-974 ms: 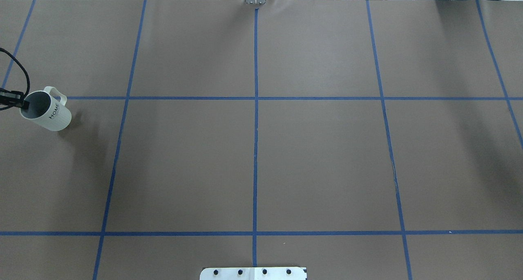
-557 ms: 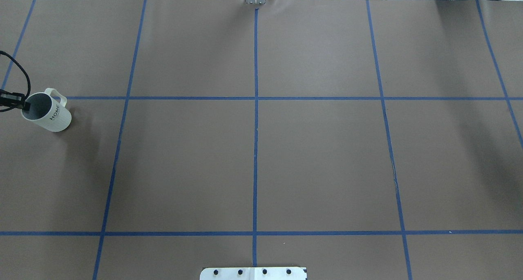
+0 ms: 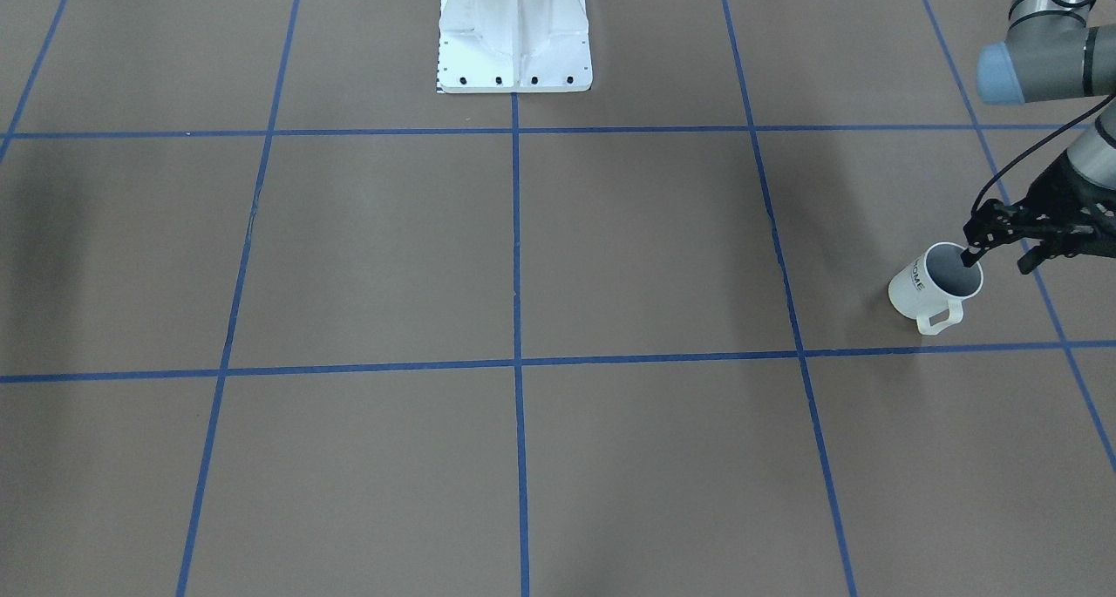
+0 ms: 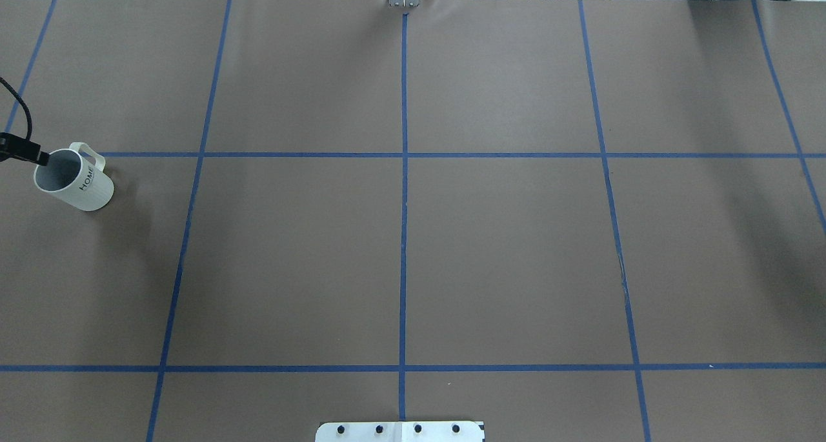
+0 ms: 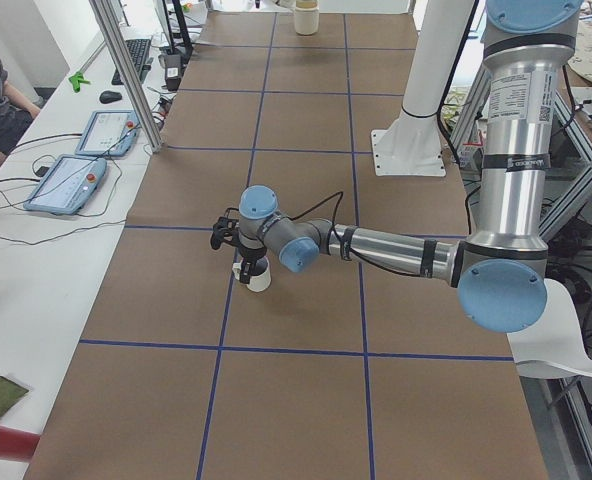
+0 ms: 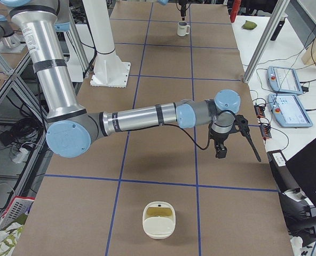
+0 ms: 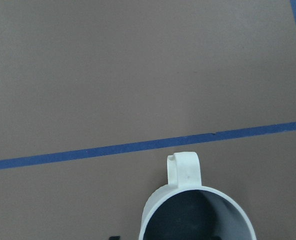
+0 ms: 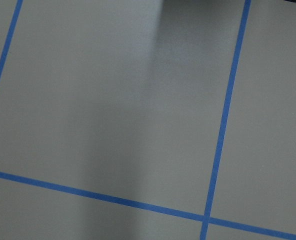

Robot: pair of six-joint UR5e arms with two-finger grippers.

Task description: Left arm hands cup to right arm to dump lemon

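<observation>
Brown paper covers the table (image 3: 349, 248), ruled into squares by blue tape (image 3: 516, 231), with the robot's white base (image 3: 514, 30) on the side opposite me. At the right of this front view the left arm (image 3: 1037, 61) reaches down, and the left gripper (image 3: 996, 259) sits at the cup (image 3: 924, 290). Its fingers are apart, one tip dipped into the cup's mouth and the other outside the rim. The handle points my way, just short of a tape line.

From overhead, the cup (image 4: 76, 180) is near the table's left edge, with "HOME" readable on its side and a black finger at its rim.

From the left end, the left arm (image 5: 396, 248) stretches low across the table, and the cup (image 5: 259, 278) stands upright under its gripper.

From the right end, the right arm (image 6: 142, 116) extends over the table. The right gripper (image 6: 220, 151) hangs above the paper, well apart from the distant cup (image 6: 183, 29); its fingers are wide apart. A white cup (image 6: 159, 228) with a yellowish inside lies near this camera.

The left wrist camera looks down on the cup (image 7: 184, 172), showing the handle and the grey inside.

The right wrist camera shows paper and tape.
</observation>
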